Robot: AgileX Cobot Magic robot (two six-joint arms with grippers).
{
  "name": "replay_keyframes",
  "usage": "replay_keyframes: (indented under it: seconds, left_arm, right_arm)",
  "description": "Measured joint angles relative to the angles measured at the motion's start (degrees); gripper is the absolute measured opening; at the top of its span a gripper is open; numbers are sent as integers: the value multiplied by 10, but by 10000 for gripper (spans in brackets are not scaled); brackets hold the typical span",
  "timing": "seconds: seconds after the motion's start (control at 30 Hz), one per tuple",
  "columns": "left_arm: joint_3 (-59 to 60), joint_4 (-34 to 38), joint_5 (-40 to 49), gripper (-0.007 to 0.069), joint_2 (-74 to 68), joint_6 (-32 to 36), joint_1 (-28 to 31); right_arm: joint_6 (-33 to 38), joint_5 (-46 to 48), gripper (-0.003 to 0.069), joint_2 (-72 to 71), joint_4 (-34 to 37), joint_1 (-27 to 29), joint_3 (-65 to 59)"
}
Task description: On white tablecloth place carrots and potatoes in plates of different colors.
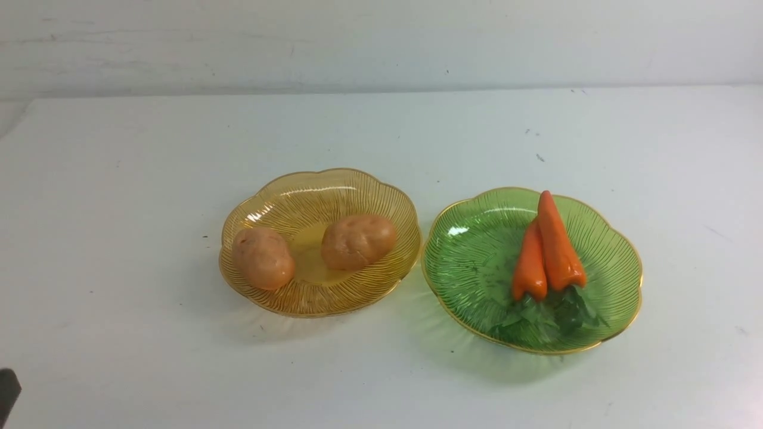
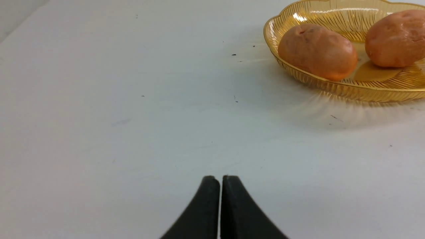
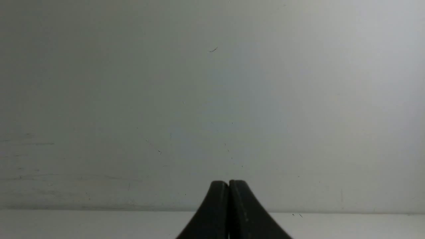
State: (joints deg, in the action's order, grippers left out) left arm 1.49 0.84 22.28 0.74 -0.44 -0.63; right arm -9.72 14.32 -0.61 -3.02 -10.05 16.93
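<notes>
Two tan potatoes (image 1: 263, 257) (image 1: 358, 241) lie in the amber-yellow plate (image 1: 286, 198) on the white tablecloth (image 1: 119, 208). Beside it on the right, the green plate (image 1: 471, 250) holds two orange carrots (image 1: 529, 265) (image 1: 558, 241) side by side, leafy tops toward me. My left gripper (image 2: 220, 177) is shut and empty, low over the cloth, short of the yellow plate (image 2: 332, 88) and its potatoes (image 2: 317, 51) (image 2: 396, 38). Only a dark bit of the left arm (image 1: 7, 390) shows at the front view's lower left edge. My right gripper (image 3: 228, 182) is shut and empty, facing the wall.
A pale wall (image 1: 381, 42) rises behind the table's far edge. In the right wrist view a narrow strip of white cloth (image 3: 332, 225) lies below the wall (image 3: 212, 99). Small dark specks dot the cloth.
</notes>
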Motion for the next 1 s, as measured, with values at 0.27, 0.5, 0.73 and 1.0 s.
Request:
replay_keyframes:
  seconds: [0.27,0.5,0.73,1.0]
  left_arm:
    - [0,0,0,-3,0,0,0]
    - [0,0,0,-3,0,0,0]
    - [0,0,0,-3,0,0,0]
    - [0,0,0,-3,0,0,0]
  right_arm:
    - [0,0,-15,0,0,0,0]
    - [0,2,-15,0,-1,0,0]
    - [1,33,-15,0,-14,15,-15]
    - [2,56,-15,0,-22,92,-118]
